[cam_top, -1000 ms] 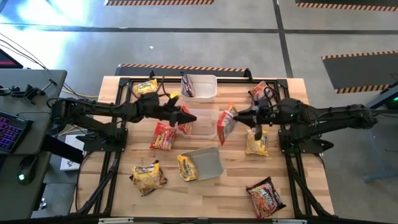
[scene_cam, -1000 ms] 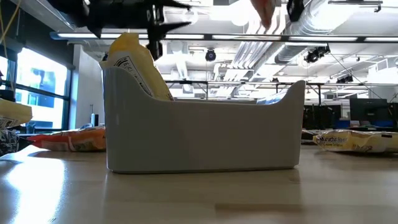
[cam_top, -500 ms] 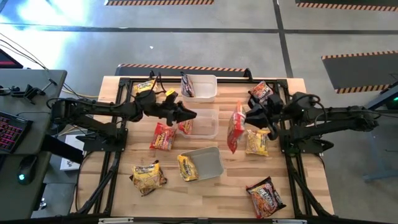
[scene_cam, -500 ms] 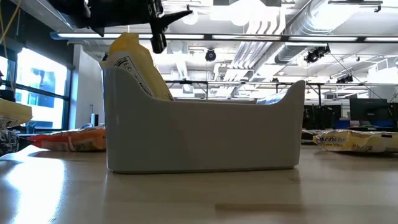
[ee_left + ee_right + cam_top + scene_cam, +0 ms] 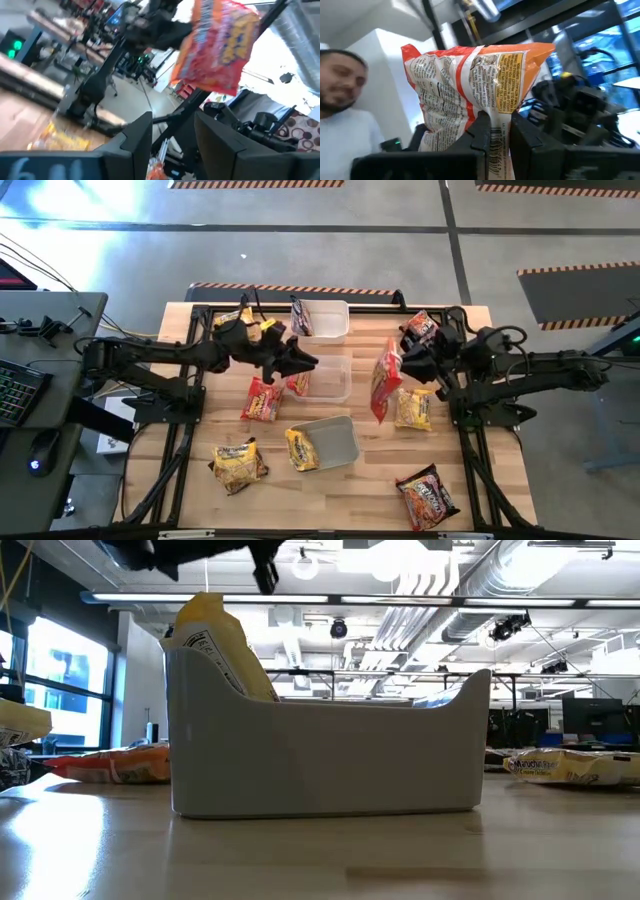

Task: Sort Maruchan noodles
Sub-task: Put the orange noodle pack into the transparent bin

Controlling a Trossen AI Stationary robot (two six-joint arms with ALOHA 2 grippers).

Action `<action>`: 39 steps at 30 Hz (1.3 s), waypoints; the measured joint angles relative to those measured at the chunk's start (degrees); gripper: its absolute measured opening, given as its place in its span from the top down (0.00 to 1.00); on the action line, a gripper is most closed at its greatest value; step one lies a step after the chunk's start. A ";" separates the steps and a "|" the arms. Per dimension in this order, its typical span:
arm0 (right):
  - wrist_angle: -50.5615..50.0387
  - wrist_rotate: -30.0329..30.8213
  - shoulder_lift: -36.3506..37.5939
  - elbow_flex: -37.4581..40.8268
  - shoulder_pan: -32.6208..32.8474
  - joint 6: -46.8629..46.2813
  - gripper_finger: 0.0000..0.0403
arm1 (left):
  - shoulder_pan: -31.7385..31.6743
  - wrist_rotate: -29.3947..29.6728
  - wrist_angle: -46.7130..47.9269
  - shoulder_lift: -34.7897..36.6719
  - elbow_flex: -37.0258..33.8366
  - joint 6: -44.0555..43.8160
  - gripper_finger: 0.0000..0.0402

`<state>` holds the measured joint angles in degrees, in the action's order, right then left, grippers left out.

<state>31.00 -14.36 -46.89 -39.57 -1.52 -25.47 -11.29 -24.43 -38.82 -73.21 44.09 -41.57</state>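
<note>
The right gripper (image 5: 408, 365) pinches a red noodle packet (image 5: 383, 383) hanging long-axis down, right of the middle tub (image 5: 336, 379); that tub lies leftward. The left gripper (image 5: 308, 361), fingers apart and empty, hovers over the tub.

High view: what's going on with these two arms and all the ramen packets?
The right gripper is shut on a red packet, holding it up above the table right of the middle tub. The left gripper hovers empty over that tub's left edge. Other packets lie scattered, and a yellow packet stands in the nearest tub.
</note>
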 joint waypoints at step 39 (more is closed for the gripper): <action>12.06 46.45 -13.97 0.02 -0.26 6.50 0.94 | 1.78 23.17 31.71 -8.01 27.68 20.17 0.39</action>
<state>43.07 32.09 -60.86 -39.55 -1.78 -18.98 -9.51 -1.26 -7.12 -81.22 71.77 -21.39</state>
